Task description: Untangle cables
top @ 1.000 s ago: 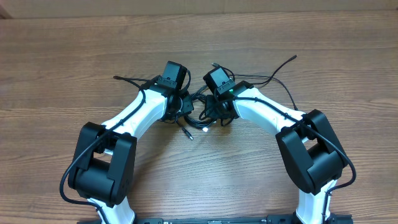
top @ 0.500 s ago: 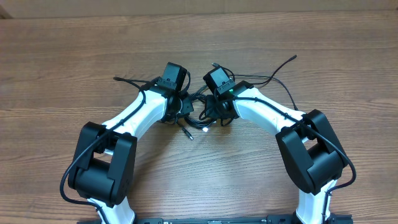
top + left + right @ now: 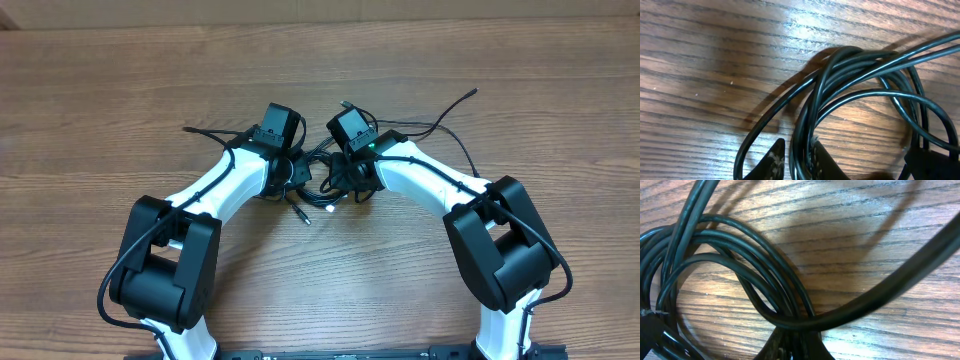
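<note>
- Left fingers (image 3: 777, 165): tips drawn nearly together at the bottom of the left wrist view, closing on a strand of the cables (image 3: 804, 120) that runs up between them.
- Above the fingers, several black loops stacked and crossing on the wooden worktop (image 3: 700, 60), with one thinner loop swinging out to the left of the tips.
- Right fingers (image 3: 815, 352): barely in view at the bottom edge of the right wrist view, with strands dropping down between them; cannot tell whether closed on those strands or only flanking them.
- In the same view, coils bunched at the left, and one strand close to the lens sweeping from the lower middle up to the right edge, across the others.
- From overhead, the tangle near the middle of the worktop, tucked between and partly under the two wrists.
- Left arm (image 3: 215, 185) and right arm (image 3: 430, 180) both bent inward, wrists low and near each other but apart.
- One long strand (image 3: 470, 95) out of the tangle toward the far right, ending well clear of the arms.
- A left strand (image 3: 190, 127) out past the left wrist.
- Two short plug ends (image 3: 305, 217) flat on the wood just on the near side of the tangle, tips pale.
</note>
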Action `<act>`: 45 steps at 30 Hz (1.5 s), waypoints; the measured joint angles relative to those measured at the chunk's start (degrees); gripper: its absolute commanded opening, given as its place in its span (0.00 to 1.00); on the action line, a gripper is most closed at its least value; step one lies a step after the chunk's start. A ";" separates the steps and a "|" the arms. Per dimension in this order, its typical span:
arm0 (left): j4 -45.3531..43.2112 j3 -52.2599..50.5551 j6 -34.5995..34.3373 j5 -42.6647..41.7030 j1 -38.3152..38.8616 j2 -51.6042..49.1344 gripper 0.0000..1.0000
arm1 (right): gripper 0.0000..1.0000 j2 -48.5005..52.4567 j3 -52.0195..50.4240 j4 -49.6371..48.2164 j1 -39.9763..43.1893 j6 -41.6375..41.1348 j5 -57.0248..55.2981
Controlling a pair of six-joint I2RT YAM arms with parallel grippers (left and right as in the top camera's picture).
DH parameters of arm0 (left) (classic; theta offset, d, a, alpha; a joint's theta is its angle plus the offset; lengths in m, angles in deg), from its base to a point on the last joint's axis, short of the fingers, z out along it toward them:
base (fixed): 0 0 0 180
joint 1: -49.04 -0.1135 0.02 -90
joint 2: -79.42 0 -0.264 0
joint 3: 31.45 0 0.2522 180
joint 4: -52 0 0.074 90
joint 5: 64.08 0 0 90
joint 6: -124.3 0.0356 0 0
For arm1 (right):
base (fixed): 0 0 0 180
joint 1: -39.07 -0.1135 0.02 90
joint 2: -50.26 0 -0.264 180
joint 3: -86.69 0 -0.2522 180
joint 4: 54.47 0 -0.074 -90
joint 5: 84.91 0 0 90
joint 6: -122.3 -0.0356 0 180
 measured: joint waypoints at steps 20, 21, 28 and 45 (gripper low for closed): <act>-2.08 -0.33 -0.90 0.44 2.25 -1.14 0.04 | 0.20 0.00 0.00 0.07 0.04 0.07 -0.20; -2.10 -0.33 -0.92 0.42 2.25 -1.14 0.04 | 0.25 0.00 0.00 0.07 0.04 0.04 -0.17; -2.21 -0.33 -1.07 -1.66 2.16 -1.18 0.04 | 0.46 0.00 0.00 0.09 0.00 0.04 1.84; -2.47 -0.33 -1.03 -4.31 0.35 -1.36 0.04 | 0.33 0.00 -0.02 5.25 0.04 -3.50 9.92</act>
